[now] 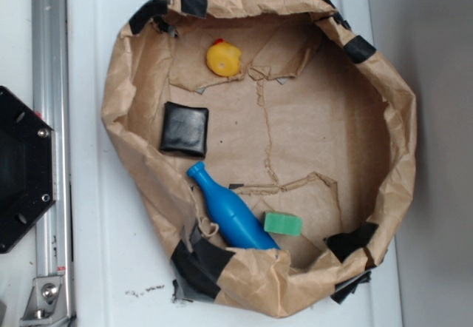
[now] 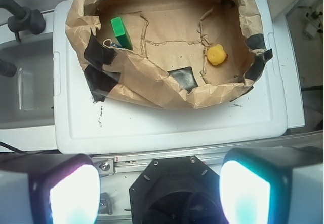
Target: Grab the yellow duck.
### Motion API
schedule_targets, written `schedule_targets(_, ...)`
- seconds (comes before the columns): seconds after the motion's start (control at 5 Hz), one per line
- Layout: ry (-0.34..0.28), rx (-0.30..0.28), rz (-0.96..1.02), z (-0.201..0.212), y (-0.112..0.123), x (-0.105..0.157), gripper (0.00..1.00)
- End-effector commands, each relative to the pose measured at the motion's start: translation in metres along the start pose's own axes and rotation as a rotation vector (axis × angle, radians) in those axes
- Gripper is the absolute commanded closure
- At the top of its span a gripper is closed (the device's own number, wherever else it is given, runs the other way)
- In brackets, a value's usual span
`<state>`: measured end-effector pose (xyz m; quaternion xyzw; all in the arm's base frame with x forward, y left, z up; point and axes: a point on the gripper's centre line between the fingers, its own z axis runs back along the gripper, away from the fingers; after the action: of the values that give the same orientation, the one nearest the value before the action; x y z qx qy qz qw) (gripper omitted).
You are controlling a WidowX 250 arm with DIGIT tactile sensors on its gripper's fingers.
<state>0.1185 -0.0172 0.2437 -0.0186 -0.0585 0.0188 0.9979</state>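
Blue bottle point(image 1: 230, 210): base tucked under the crumpled paper wall point(image 1: 255, 271) in the exterior view; in the wrist view almost wholly hidden behind the near wall, only a sliver showing.
Black square pad point(image 2: 183, 77): lower part masked by the paper rim in the wrist view.
Black mount point(image 1: 22, 168): cut by the left edge in the exterior view.
Gripper point(image 2: 158, 183): 2 fingers point(image 2: 68, 191) cut off by the bottom edge, blurred and overexposed; tips in frame.
Yellow duck point(image 2: 216, 54): too small in the wrist view to make out the beak.
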Motion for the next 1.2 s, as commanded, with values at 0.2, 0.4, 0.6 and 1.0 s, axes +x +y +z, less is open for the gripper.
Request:
schedule_targets(0.2, -0.059, 0.172, -0.14, -0.013, 0.03, 0.05, 0.0)
schedule_targets(0.4, 0.052, 0.109, -0.208, -0.062, 0.046, 0.096, 0.0)
schedule_targets(0.6, 0.016, 0.158, -0.285, -0.092, 0.052, 0.131, 0.0)
schedule_targets(1.0, -0.072, 0.225, -0.22, -0.106, 0.052, 0.134, 0.0)
